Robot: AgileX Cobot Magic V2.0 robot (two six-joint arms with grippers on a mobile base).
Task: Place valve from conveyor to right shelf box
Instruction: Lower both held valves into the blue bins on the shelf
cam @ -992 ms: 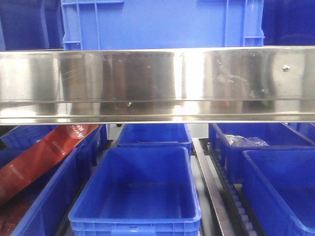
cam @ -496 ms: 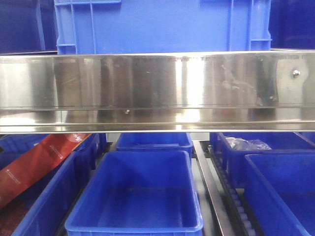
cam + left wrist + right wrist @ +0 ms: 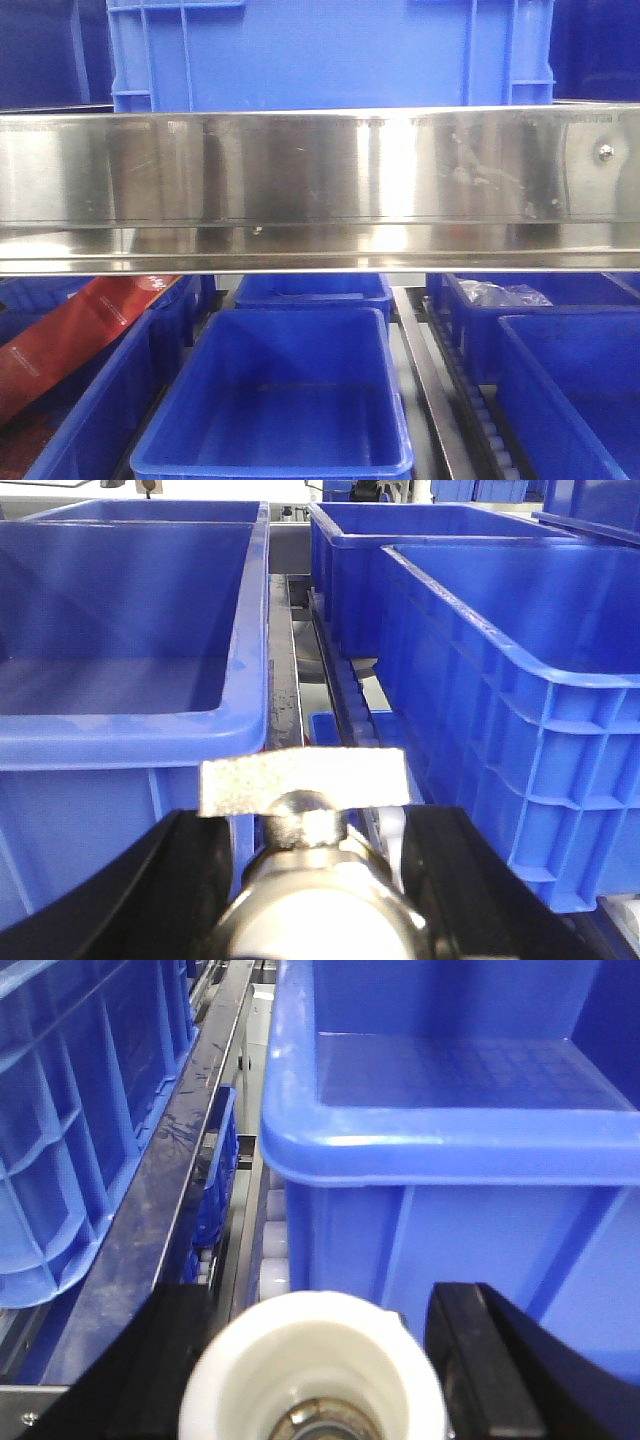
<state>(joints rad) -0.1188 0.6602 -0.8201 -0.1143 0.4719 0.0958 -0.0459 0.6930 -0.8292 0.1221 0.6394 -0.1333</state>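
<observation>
In the left wrist view a silver metal valve [image 3: 305, 785] with a flat T-handle sits between the black fingers of my left gripper [image 3: 322, 830], which is shut on it. It hangs low between two blue shelf boxes, in front of the roller rail. My right gripper [image 3: 325, 1305] is shut on a second valve [image 3: 315, 1345], seen end-on as a white collar with brass inside. That one hovers just before the near rim of a blue box [image 3: 450, 1140]. The conveyor is out of view.
A wide steel shelf beam [image 3: 320, 185] crosses the front view, with a blue crate [image 3: 330, 50] on top. Below stand an open middle box [image 3: 275, 465], right boxes [image 3: 560, 335] and a left box with a red bag [image 3: 70, 335]. Roller rails [image 3: 435, 380] run between them.
The front view has shifted: the steel beam sits slightly lower in the picture and the boxes below look a little closer. Almost nothing differs over the last half second.
</observation>
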